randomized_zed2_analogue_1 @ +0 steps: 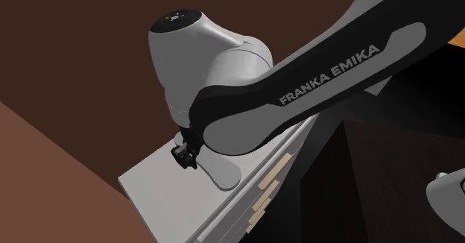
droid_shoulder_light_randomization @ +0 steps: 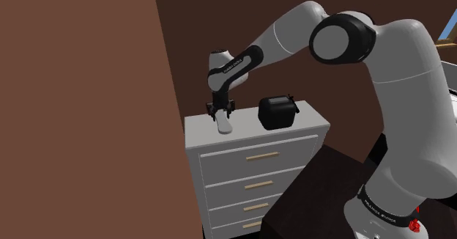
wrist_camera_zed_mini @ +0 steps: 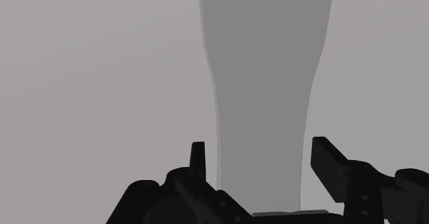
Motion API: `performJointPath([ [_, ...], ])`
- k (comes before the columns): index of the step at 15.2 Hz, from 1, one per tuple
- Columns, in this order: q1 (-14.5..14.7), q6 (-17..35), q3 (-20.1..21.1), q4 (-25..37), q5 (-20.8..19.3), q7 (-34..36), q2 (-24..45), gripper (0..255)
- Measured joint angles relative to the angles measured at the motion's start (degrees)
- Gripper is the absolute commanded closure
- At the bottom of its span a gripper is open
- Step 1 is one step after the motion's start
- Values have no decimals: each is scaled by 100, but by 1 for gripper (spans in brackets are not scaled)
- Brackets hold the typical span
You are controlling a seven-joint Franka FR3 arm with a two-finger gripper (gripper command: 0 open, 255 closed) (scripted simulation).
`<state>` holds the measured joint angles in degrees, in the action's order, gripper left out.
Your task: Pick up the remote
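Note:
The remote (droid_shoulder_light_randomization: 224,124) is a plain pale grey, elongated slab lying on the white dresser top (droid_shoulder_light_randomization: 198,130), near its front left part in the shoulder view. My black gripper (droid_shoulder_light_randomization: 221,113) comes down onto the remote's narrow end. In the wrist view the two fingers (wrist_camera_zed_mini: 198,155) stand on either side of the remote (wrist_camera_zed_mini: 265,71), and the gripper (wrist_camera_zed_mini: 260,150) is not shut on it. The second exterior view has the gripper (randomized_zed2_analogue_1: 186,156) at one end of the remote (randomized_zed2_analogue_1: 217,171), which rests on the dresser top (randomized_zed2_analogue_1: 153,185). Whether it is off the surface I cannot tell.
A black boxy object (droid_shoulder_light_randomization: 277,113) stands on the dresser to the right of the remote in the shoulder view. A brown wall (droid_shoulder_light_randomization: 80,105) rises close on the left. Drawers with pale wooden handles (droid_shoulder_light_randomization: 262,156) face the front. My stand is at lower right.

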<state>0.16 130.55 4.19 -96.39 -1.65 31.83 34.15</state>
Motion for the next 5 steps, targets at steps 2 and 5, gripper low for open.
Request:
performJointPath([
  [2, 2, -101, 6, -11, 6, 7, -112, 255],
  [5, -5, -248, 11, 34, 14, 0, -214, 255],
])
